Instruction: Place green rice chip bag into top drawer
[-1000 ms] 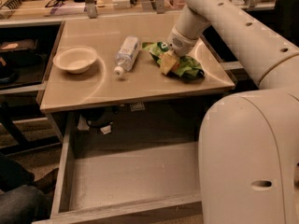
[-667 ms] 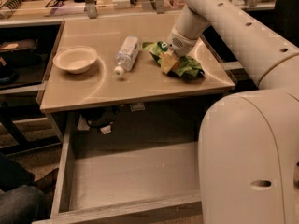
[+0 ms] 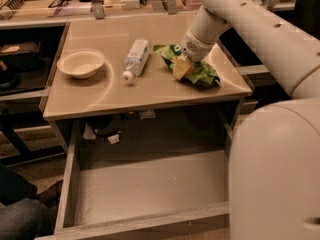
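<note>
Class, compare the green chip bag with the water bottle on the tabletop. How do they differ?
The green rice chip bag is crinkled, opaque and bright green; the water bottle is clear, smooth and cylindrical. The claw is down on the bag; the bottle lies untouched. Both lie on the beige tabletop, outside the open top drawer.
</note>
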Robot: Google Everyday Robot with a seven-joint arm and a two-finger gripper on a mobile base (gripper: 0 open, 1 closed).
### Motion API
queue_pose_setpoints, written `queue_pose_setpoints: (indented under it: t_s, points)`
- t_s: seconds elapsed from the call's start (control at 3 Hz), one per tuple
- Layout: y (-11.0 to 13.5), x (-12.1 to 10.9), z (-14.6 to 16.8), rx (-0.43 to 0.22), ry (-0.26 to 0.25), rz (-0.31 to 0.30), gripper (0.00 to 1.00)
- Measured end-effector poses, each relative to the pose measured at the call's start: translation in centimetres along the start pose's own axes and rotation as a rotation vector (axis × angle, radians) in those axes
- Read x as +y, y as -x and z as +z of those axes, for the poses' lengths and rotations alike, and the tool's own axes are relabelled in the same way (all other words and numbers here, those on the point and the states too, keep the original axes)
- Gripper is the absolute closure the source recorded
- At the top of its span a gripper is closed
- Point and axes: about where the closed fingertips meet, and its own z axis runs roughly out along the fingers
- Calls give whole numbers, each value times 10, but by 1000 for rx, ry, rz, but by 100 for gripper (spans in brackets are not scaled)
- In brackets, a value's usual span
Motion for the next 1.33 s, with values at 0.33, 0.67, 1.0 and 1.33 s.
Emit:
queue_pose_setpoints:
  t_s: [0.33,0.67,1.0,1.33]
  points:
    - [-17,20,-21,-67,-49,12,100]
    - [-57,59,-30,-120,-45,23,100]
    - [-60,60,-29,-117,-41,26,100]
    - [-61,73,-34,-137,-36,9,100]
